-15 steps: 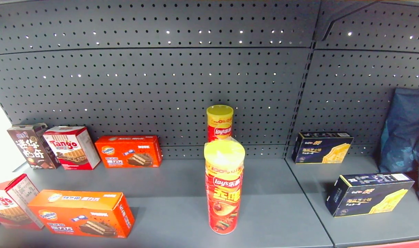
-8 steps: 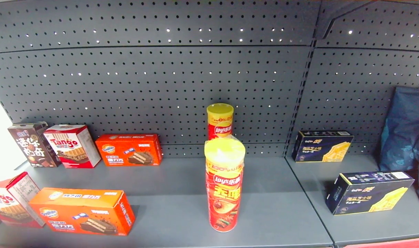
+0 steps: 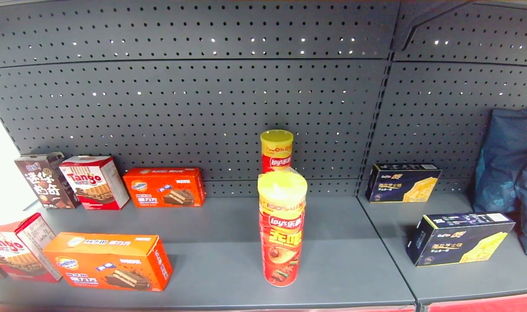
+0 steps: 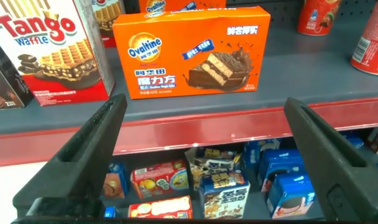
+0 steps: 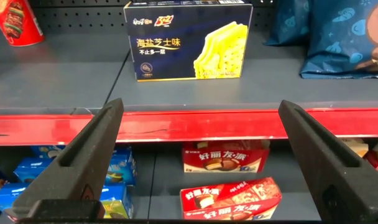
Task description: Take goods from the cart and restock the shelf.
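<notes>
Facing the shelf [image 3: 341, 260] with your left gripper [image 4: 201, 102] and right gripper [image 5: 200, 104] spread wide, empty.
Judge the near chip can [image 3: 282, 234] light, stiff, tippy; grasp it mid-body.

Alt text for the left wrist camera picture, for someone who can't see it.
The open left hand frames an orange cake box standing near the front of a grey shelf, a red waffle box beside it. Small snack boxes crowd the shelf below.

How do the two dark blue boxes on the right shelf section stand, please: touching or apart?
Apart. The head view shows bare grey shelf between the rear dark blue box and the front dark blue box.
</notes>
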